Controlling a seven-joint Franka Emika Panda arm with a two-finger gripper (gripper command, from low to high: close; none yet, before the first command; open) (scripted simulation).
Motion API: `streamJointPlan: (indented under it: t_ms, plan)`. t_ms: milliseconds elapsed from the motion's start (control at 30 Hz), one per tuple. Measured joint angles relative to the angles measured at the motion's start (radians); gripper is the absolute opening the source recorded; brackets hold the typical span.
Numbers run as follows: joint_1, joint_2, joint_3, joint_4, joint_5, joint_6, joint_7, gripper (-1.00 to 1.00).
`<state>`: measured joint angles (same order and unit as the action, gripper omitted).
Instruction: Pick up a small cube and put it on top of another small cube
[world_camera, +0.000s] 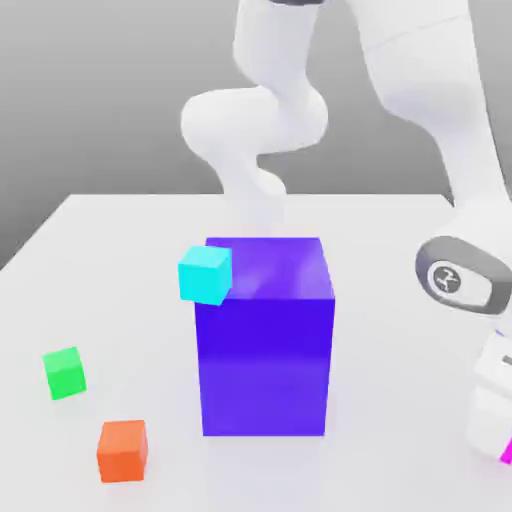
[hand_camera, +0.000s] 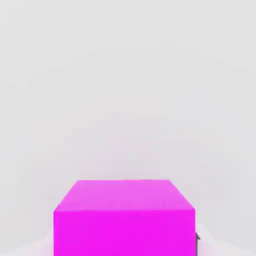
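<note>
With the end effector (world_camera: 503, 440) closed on the pink cube (hand_camera: 124, 217), the step in hand is the lift. In the exterior view the cube sits at about four o'clock from the blue block (world_camera: 265, 335), at the worktop's (world_camera: 120, 250) edge of frame; the green cube (world_camera: 64, 373) lies at roughly nine o'clock from the block. Rise straight first, high enough to clear the block and cyan cube (world_camera: 205, 275), keeping the grip square.

White arm (world_camera: 440, 110), blue-violet block (world_camera: 265, 340), cyan cube (world_camera: 205, 274) at its top left edge, green cube (world_camera: 64, 373), orange cube (world_camera: 122, 450)
</note>
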<state>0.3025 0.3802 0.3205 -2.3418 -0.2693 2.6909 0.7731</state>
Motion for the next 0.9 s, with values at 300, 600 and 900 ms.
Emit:
streamJointPlan:
  t_ms: [300,600,900]
  plan:
    - [-0.217,-0.17,-0.211,-0.142,0.093,-0.019,0.118,-1.0]
    - [-0.554,-0.345,-0.465,-0.315,0.158,-0.009,0.293,-1.0]
    - [-0.881,-0.236,-0.524,-0.372,0.372,0.163,0.329,1.0]
